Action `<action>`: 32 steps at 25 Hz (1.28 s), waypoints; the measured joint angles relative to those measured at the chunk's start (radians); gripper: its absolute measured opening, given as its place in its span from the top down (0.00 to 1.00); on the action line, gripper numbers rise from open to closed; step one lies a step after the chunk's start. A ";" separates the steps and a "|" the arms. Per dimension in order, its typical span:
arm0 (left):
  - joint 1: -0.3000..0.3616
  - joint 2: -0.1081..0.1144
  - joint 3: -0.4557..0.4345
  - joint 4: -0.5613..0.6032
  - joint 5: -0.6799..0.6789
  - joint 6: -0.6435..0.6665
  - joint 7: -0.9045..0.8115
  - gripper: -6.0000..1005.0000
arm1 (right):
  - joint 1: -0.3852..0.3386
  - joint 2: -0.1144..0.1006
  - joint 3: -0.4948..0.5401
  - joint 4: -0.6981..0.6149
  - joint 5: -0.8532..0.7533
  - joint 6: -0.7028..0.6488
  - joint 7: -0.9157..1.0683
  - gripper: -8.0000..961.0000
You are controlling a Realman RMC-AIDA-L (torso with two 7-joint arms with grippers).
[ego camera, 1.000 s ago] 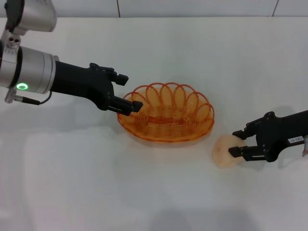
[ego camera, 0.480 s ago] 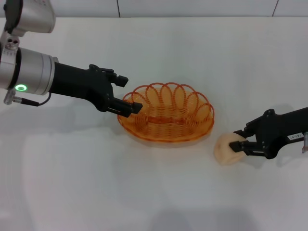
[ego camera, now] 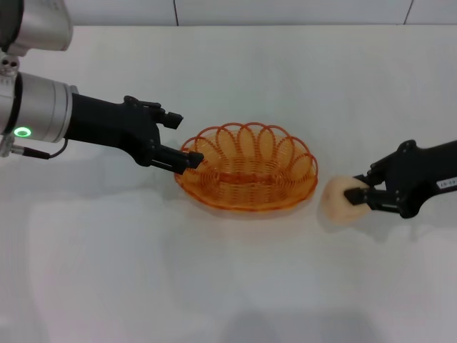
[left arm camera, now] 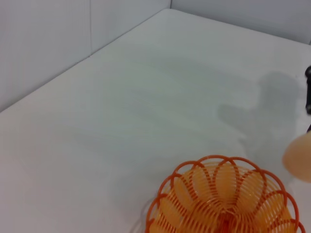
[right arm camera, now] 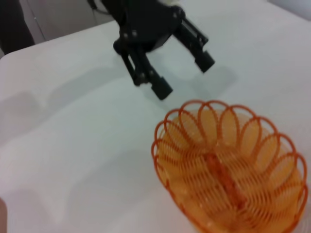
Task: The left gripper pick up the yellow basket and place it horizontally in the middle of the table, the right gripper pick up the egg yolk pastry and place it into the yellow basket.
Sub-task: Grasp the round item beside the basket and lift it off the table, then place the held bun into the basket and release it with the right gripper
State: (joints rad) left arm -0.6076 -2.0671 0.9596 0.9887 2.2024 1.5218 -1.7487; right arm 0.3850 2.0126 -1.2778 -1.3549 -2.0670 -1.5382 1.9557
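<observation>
The yellow basket [ego camera: 246, 168] lies flat on the white table [ego camera: 228, 286] near its middle. My left gripper [ego camera: 182, 140] is open and empty just over the basket's left rim. My right gripper [ego camera: 356, 189] is shut on the egg yolk pastry [ego camera: 340, 202] and holds it a little above the table, to the right of the basket. The right wrist view shows the basket [right arm camera: 233, 174] with the open left gripper [right arm camera: 184, 75] beyond it. The left wrist view shows the basket [left arm camera: 223, 201] and the pastry [left arm camera: 299, 158] past it.
A wall with tile seams [ego camera: 285, 11] runs along the table's far edge. Bare table surface lies in front of the basket and behind it.
My left gripper has drawn back slightly to the left, still over the basket's rim. My right gripper has closed on the pastry and raised it a little, up and to the right.
</observation>
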 joint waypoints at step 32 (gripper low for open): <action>0.042 0.001 -0.002 0.029 -0.042 0.039 0.037 0.12 | 0.216 0.011 -0.269 0.111 0.018 0.308 0.054 0.95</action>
State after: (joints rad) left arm -0.5660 -2.0663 0.9572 1.0174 2.1607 1.5606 -1.7120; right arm 0.6008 2.0237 -1.5472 -1.2441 -2.0489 -1.2299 2.0095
